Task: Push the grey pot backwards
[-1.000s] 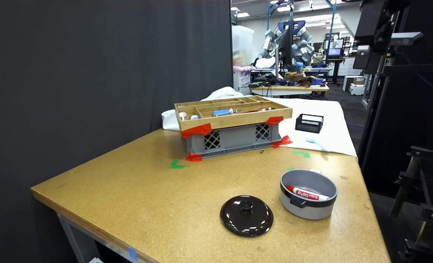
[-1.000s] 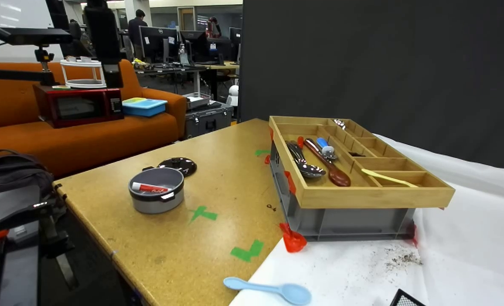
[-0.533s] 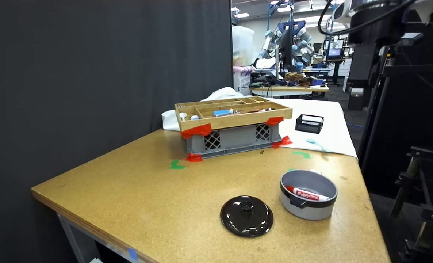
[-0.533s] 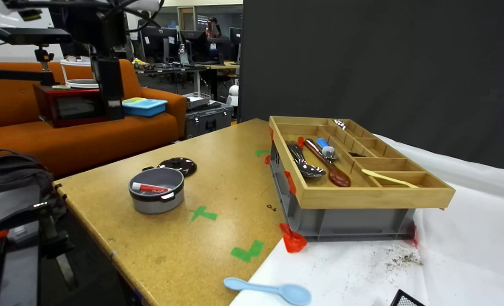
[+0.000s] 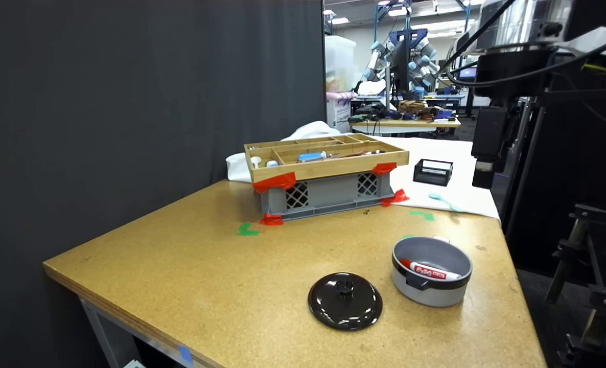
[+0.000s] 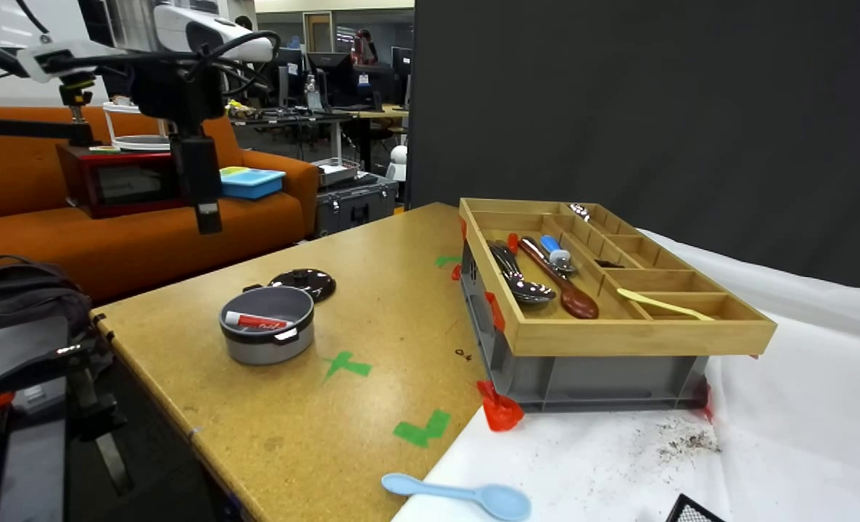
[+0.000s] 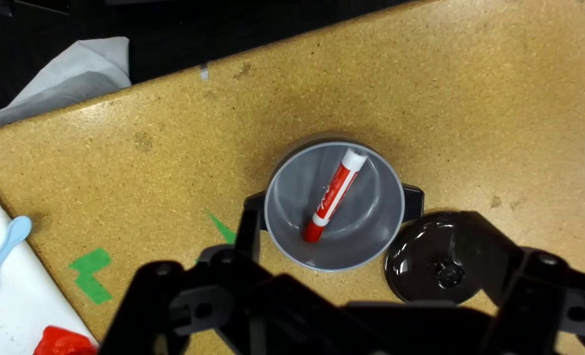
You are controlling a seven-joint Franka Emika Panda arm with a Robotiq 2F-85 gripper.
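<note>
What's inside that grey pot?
There's a red-and-white marker in the grey pot; nothing else shows inside. Whatever is directly beneath the marker is covered, so I can't see it.

The arm (image 6: 169,90) has rounded white casing (image 6: 172,20) with a dark oval patch (image 6: 201,36), and a shiny silver cylinder (image 5: 520,23) that meets a dull black collar (image 5: 510,74). Black cables (image 6: 122,59) loop beside them, and one dark plug (image 5: 598,64) carries a yellow-green band. The pincer (image 7: 361,224) is black and angular; in the wrist view its blurred knuckles show round bolt heads (image 7: 549,259) and dark grey plates (image 7: 221,301) with black holes. In both exterior views a pale band (image 5: 484,166) crosses a block-like finger near its tip.
</note>
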